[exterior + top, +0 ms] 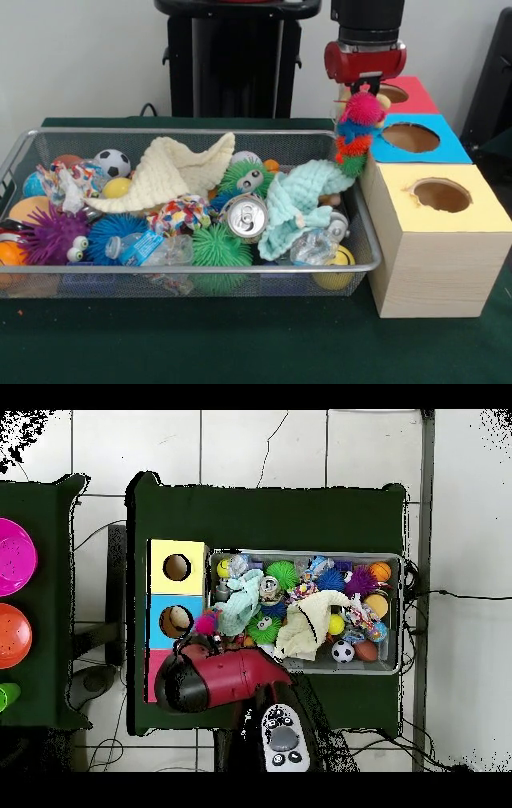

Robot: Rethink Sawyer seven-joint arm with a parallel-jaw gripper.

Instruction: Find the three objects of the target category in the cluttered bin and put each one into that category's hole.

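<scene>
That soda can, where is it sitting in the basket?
In the front view the soda can lies near the middle of the wire basket, top facing the camera, between a green spiky ball and a mint cloth.

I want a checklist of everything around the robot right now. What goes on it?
Surface: dark green table.
Job's things: wire-mesh basket full of toys; red-topped hole on the far box; no plush animals clearly seen.
Clutter: spiky balls, soccer ball, drink can, cream cloth, mint cloth, plastic bottles.
Hand: hand holds a multicoloured fuzzy toy beside the boxes.
Cables: black cables on the floor.
Surroundings: tiled floor, pink bowl, orange bowl.
</scene>
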